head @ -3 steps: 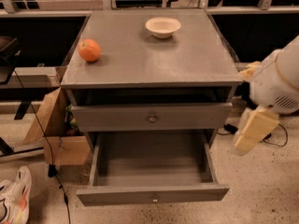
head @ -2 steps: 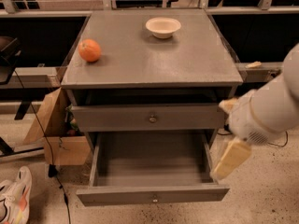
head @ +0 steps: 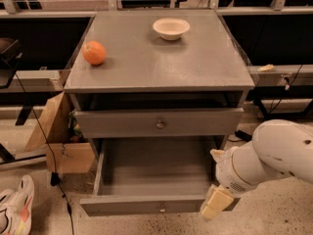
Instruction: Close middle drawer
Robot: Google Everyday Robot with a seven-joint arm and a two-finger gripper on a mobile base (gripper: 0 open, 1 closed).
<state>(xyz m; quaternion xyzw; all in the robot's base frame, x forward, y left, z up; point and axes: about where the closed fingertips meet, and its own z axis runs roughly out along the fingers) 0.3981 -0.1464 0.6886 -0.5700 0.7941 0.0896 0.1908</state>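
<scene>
The middle drawer stands pulled well out at lower centre. The gripper sits at its front right corner, seemingly touching; it is parted fully.

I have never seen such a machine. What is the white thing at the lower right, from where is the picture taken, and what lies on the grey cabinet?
The white shape is the robot's one arm. The cream part at its end is the gripper, close to the right front corner of the middle drawer, which stands pulled far out and looks empty. The single camera looks down on the cabinet from the front. On its top lie an orange and a pale bowl. I see nothing held in the gripper.
</scene>
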